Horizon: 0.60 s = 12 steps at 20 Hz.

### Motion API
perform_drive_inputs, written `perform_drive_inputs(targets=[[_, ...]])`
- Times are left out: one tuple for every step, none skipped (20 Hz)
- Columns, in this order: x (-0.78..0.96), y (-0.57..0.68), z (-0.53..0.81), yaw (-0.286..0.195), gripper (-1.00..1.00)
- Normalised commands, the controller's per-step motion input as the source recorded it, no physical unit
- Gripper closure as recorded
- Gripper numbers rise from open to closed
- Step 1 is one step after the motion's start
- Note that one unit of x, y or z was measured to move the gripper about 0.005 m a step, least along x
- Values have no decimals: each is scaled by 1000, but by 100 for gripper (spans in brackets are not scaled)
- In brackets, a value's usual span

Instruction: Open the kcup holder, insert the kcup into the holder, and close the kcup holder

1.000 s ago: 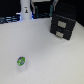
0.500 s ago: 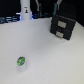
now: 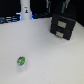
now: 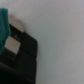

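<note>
With the claw's spread impossible to judge, it may knock the shut kcup holder (image 3: 63, 26) askew, leaving the kcup (image 3: 21, 62) stranded on the table (image 3: 50, 60)

kcup holder (image 3: 63, 26): black body; two pale rectangular marks on the front, one above the other.
kcup holder, wrist view (image 4: 22, 62): black, with a pale beige-grey patch along one side.
kcup (image 3: 21, 62): white body; round top in green and blue.
table (image 3: 47, 57): plain pale pinkish-white, unpatterned; reads as pale grey-lilac in the wrist view.
post (image 3: 25, 10): white, bottle-like, with a small dark mark near the top.
teal shape (image 4: 3, 27): blurred teal-green at the edge of the wrist view; what it belongs to cannot be told.
background (image 3: 10, 7): dark, nearly black, with a blue glint beside the post.
</note>
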Motion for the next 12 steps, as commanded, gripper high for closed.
perform_drive_inputs(targets=[[-350,700,-102,-164,-100],[-336,701,-135,-164,-100],[-335,696,-153,-164,-100],[-357,663,-180,-167,-100],[-327,687,-188,-165,-100],[-314,682,-202,-166,-100],[-302,671,-223,-167,-100],[-294,646,-254,-166,-100],[-313,599,-283,-168,-100],[-279,617,-275,-163,-100],[-276,592,-299,-158,-100],[-278,579,-316,-161,-100]])
